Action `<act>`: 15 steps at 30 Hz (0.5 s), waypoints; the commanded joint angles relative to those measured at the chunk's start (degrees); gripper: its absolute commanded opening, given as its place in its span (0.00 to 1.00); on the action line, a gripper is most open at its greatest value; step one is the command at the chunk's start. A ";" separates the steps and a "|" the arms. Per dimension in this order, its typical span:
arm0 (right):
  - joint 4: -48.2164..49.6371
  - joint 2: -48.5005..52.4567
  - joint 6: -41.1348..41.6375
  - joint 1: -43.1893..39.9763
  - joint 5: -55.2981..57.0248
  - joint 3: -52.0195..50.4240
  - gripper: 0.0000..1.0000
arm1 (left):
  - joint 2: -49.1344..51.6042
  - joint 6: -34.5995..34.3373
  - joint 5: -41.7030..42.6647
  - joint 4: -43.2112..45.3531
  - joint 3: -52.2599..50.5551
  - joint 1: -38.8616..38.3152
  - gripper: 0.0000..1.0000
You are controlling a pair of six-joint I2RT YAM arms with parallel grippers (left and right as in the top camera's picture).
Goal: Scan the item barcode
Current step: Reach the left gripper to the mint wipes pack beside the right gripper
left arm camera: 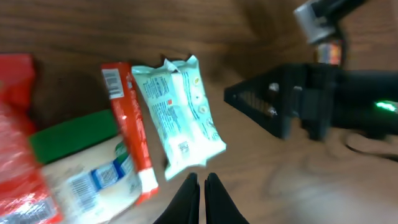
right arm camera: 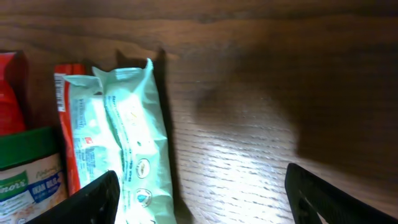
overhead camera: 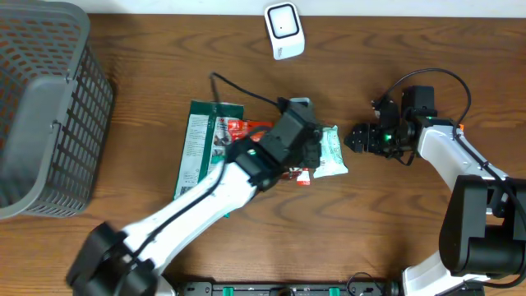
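A mint-green pouch point(overhead camera: 331, 152) lies flat on the wooden table, its printed back up point(left arm camera: 179, 112), with a small barcode near its lower end. My left gripper point(left arm camera: 201, 185) is shut with nothing between its fingers, just off the pouch's near end; in the overhead view it point(overhead camera: 315, 154) hovers over the pile beside the pouch. My right gripper point(overhead camera: 358, 137) stands wide open just right of the pouch point(right arm camera: 124, 143), its fingers point(right arm camera: 93, 199) spread over bare wood. A white scanner point(overhead camera: 284, 31) sits at the table's far edge.
A red box point(left arm camera: 127, 124) with a barcode lies against the pouch's left side. A green-and-white packet point(overhead camera: 207, 140) and red packs lie further left. A grey mesh basket point(overhead camera: 45, 107) fills the left end of the table. Black cables loop along my two arms.
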 commanded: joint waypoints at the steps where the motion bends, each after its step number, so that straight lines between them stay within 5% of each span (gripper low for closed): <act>1: 0.37 -1.16 -1.64 0.87 -1.95 0.20 0.81 | 5.33 -3.10 -2.05 3.21 0.50 -0.09 0.07; 15: 1.84 -0.66 -2.32 2.01 -1.97 0.20 0.81 | 17.57 -3.04 -9.29 14.78 0.50 -0.07 0.07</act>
